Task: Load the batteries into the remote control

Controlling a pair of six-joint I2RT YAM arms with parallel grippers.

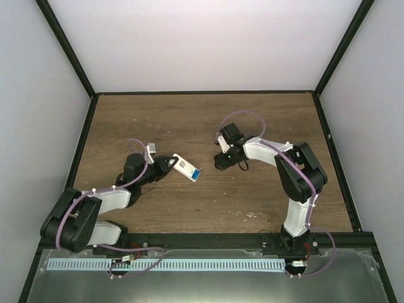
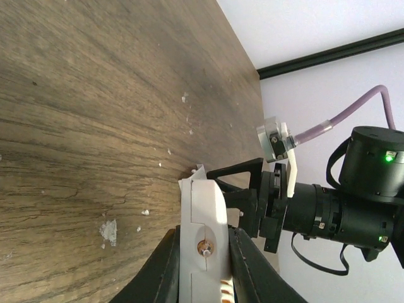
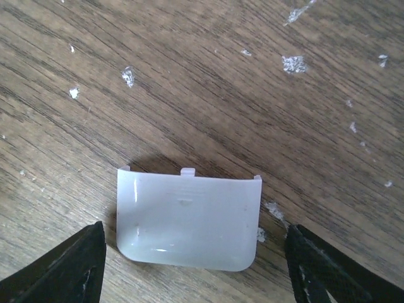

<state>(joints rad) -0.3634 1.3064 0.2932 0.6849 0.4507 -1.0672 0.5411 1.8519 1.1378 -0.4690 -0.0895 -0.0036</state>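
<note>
The left gripper [image 1: 172,162] is clamped on the white remote control [image 1: 187,166]. Just right of the remote, the right gripper [image 3: 194,228] hangs wide open over a battery cover [image 3: 188,214] lying flat on the scuffed wooden table [image 3: 189,76]. A jaw stands on either side, neither touching it. That cover is thin, glossy, curved plastic with small tabs. Pinched carelessly, it could skid or snap a tab. I can't spot the batteries.
</note>
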